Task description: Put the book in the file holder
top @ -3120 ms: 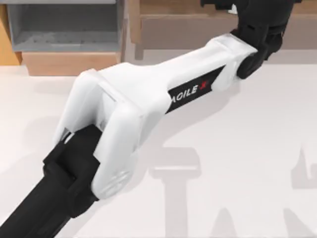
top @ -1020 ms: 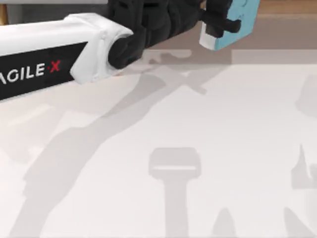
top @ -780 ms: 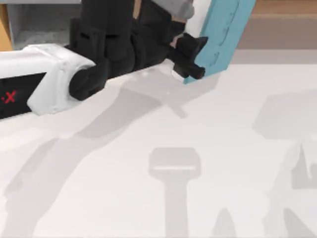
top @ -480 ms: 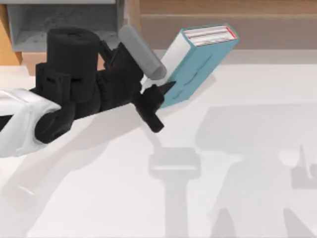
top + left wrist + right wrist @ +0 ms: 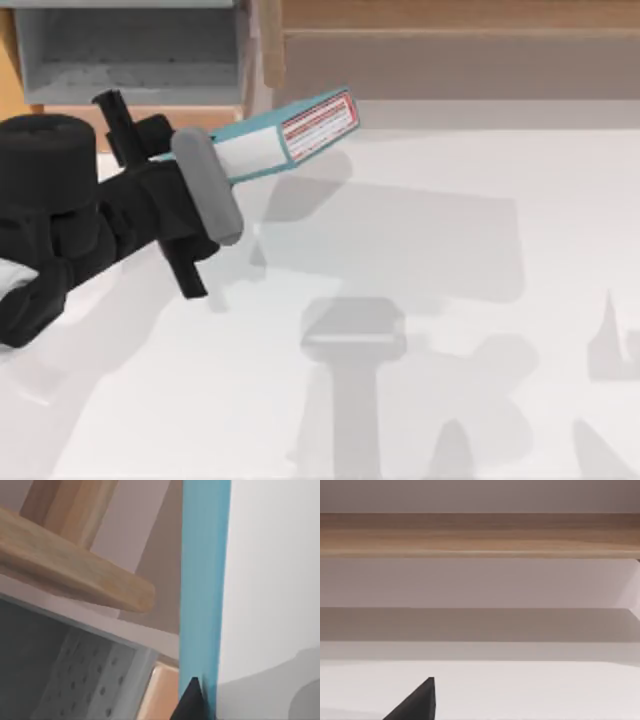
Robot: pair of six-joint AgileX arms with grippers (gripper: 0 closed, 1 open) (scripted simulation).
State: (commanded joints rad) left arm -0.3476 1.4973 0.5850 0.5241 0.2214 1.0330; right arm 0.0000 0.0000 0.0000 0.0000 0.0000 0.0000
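One book [image 5: 300, 130] clamped in left gripper [image 5: 165, 195], one file holder [image 5: 130, 50] beside

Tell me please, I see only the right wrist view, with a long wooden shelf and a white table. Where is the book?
Observer: The left gripper holds the light-blue book above the left part of the table.
Operator: Is it inside the file holder already?
Observer: No. The grey file holder stands at the top view's upper left, and the book is outside it, in front of its right end.
Operator: How does the book lie?
Observer: Tilted, with its white edge and the red markings turned toward the top view's right.
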